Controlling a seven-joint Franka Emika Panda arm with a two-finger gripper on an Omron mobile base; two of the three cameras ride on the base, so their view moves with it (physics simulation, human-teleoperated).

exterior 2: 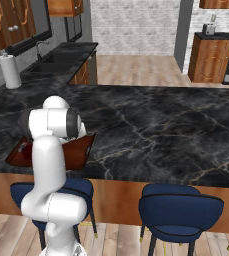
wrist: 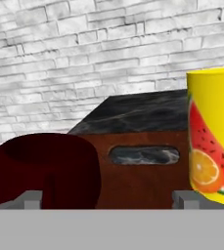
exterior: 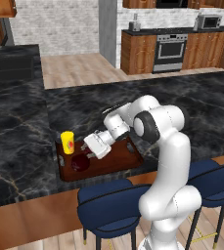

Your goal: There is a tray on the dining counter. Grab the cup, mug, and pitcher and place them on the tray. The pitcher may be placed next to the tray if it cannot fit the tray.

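Left base view: tray sits at near edge of dining counter. Cup stands upright at tray's left end, mug just beside it, nearer front rim. Gripper low over tray, close to both.

Right base view: tray mostly hidden behind arm.

Hand view: mug left, cup right, tray wall behind. Fingertips spread wide, nothing pinched.
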